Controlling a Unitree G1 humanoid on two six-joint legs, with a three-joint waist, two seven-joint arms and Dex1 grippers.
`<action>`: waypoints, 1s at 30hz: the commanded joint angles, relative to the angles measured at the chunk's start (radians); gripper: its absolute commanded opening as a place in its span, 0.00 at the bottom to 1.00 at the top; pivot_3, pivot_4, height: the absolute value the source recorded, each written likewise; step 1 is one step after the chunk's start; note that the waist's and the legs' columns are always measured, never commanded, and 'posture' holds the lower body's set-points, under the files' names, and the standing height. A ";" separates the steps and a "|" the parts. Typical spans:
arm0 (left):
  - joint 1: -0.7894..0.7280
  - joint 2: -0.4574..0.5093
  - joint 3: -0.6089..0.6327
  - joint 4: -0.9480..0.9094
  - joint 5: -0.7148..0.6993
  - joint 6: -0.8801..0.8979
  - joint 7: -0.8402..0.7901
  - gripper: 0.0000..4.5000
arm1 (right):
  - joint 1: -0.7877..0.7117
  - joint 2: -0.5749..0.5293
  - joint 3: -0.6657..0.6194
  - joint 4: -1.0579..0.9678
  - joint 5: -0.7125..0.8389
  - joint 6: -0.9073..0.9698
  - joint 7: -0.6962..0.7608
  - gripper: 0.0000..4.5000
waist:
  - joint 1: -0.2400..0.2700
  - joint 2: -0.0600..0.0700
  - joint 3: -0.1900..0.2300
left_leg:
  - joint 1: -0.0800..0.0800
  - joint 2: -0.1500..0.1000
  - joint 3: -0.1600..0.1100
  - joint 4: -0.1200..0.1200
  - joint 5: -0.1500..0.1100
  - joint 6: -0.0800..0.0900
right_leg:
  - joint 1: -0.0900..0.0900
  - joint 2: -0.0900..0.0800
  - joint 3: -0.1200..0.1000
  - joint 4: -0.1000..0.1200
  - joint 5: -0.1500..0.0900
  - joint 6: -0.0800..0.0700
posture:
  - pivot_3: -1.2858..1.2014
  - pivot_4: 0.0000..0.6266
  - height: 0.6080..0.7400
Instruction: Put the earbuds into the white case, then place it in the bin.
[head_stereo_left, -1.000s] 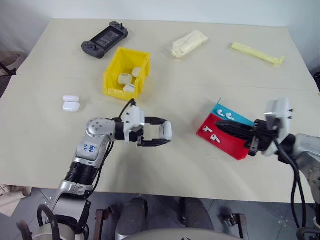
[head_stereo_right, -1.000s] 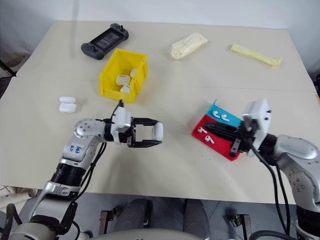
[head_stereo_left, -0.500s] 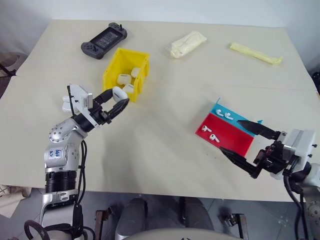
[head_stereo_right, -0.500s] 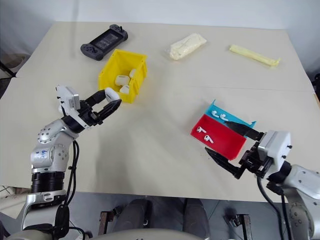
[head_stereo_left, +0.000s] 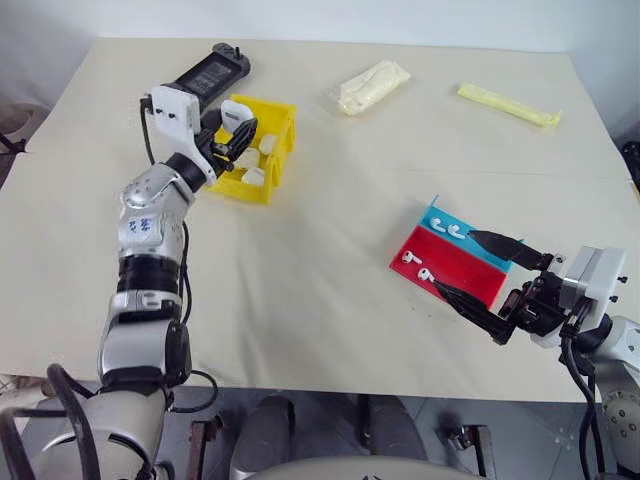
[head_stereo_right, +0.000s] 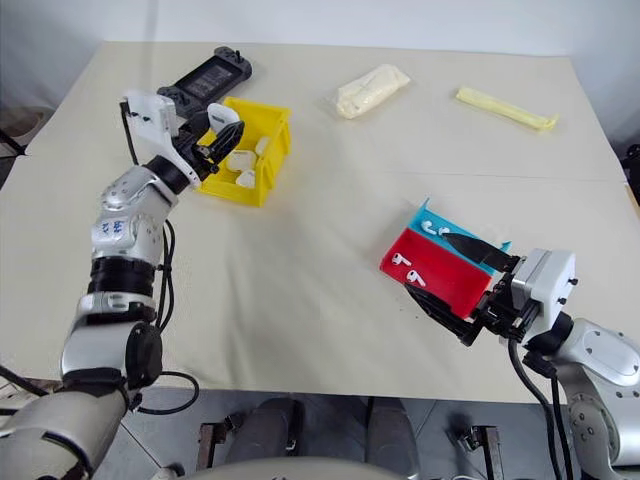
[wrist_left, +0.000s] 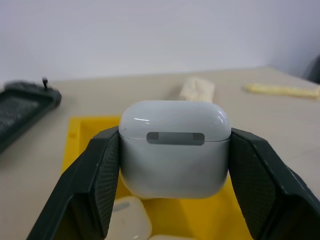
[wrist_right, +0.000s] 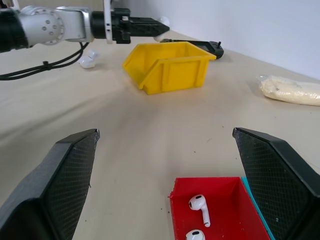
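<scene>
Partly hidden: bin (wrist_left: 75, 145) behind white case (wrist_left: 175, 147)

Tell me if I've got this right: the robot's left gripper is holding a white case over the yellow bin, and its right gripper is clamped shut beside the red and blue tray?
Not quite. The right gripper is wide open, as the right wrist view shows. The left gripper does hold the white case over the yellow bin.

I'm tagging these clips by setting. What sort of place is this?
Probably a robot test bench in a lab: a plain beige table against a white wall, set with a yellow bin and a red and blue tray.
</scene>
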 joint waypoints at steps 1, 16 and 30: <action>-0.048 0.017 -0.010 0.051 0.039 -0.054 0.012 0.83 | 0.003 -0.012 0.003 -0.025 0.011 -0.003 -0.008 1.00 | -0.001 0.000 0.000 | 0.000 0.000 0.000 0.000 0.000 0.000 | 0.000 0.000 0.000 0.000 0.000 0.000 | 0.52 0.24 1.00; 0.477 0.346 0.003 -0.460 -0.121 -0.179 -0.689 0.99 | -0.085 -0.102 0.070 0.077 0.018 -0.006 0.129 1.00 | -0.034 0.001 0.000 | 0.002 0.003 0.001 0.000 0.000 -0.001 | 0.000 0.001 0.000 0.001 0.000 -0.001 | 0.52 0.24 1.00; 0.813 0.347 0.020 -0.813 -0.074 -0.150 -0.517 0.99 | -0.247 -0.168 0.153 0.302 -0.049 -0.064 0.324 1.00 | 0.004 0.001 0.000 | 0.001 0.002 0.000 0.000 -0.001 0.001 | 0.001 -0.001 0.000 0.000 0.000 -0.001 | 0.52 0.24 1.00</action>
